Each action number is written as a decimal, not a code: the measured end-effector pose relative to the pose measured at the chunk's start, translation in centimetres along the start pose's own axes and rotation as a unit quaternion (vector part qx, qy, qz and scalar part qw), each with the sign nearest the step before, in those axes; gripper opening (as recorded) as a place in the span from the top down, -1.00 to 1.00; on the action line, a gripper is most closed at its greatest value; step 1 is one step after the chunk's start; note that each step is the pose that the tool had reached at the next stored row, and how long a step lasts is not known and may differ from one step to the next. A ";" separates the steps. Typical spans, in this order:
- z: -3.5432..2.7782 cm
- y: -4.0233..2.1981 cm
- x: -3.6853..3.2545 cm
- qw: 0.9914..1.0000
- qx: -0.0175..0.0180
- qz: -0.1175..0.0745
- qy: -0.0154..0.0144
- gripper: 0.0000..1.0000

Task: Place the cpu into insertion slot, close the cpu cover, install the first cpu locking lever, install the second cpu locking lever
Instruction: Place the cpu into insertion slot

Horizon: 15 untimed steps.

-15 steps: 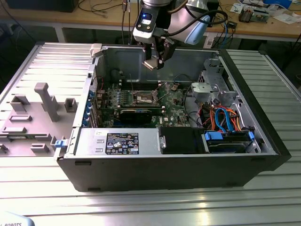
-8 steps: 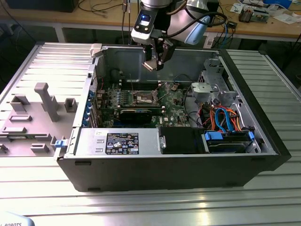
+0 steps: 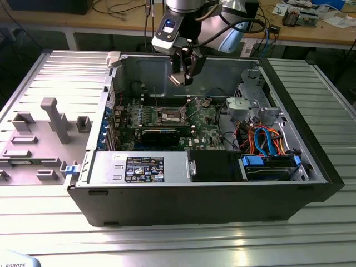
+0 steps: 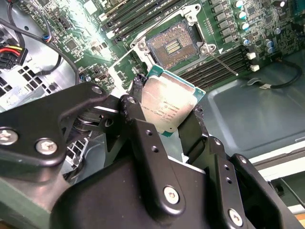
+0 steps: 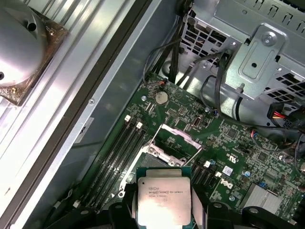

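Ribbed metal table [image 3: 167,245] carries a grey fixture tray [image 3: 50,128] at the exterior view's left, then the open computer case [image 3: 222,200]; above its board hangs the gripper [image 3: 183,69], fingers [image 4: 136,90] pinching the cpu [image 4: 167,107] by opposite edges, seemingly to keep its contact face free; below the fingertips lies the bare insertion slot [image 4: 174,45], its cpu cover [image 5: 177,133] tipped up clear.

Light is bright but uneven in the exterior view, probably from overhead. The ribbed metal table [image 3: 167,245] glares pale along the frame's lower edge, while the computer case [image 3: 194,206] shows a front wall in deep shadow. In the second wrist view the cpu [image 4: 169,107] carries a soft sheen, and the black gripper [image 4: 167,98] shows faint highlights. In the first wrist view the table washes out.
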<state>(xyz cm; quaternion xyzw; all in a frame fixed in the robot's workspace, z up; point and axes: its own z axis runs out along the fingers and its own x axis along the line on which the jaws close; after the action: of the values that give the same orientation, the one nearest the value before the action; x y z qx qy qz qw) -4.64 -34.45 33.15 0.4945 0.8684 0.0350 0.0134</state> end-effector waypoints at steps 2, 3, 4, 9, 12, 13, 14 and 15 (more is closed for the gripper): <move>0.00 0.00 0.00 1.000 0.000 0.000 0.000 -0.08; 0.00 0.00 0.00 1.000 0.000 0.000 0.000 -0.08; 0.04 0.00 0.00 1.000 0.000 0.002 0.000 -0.08; 0.73 -0.05 -0.01 0.999 -0.001 0.049 -0.004 -0.08; 1.00 -0.07 -0.01 0.998 -0.001 0.070 -0.005 -0.08; 1.02 -0.08 -0.01 0.997 -0.001 0.073 -0.005 -0.08; 1.03 -0.08 -0.01 0.997 -0.001 0.073 -0.005 -0.08; 1.04 -0.08 -0.01 0.997 -0.001 0.073 -0.005 -0.08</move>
<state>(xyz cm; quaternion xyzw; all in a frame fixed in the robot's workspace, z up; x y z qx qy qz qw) -4.64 -34.45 32.11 0.5567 0.8299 0.0338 0.0158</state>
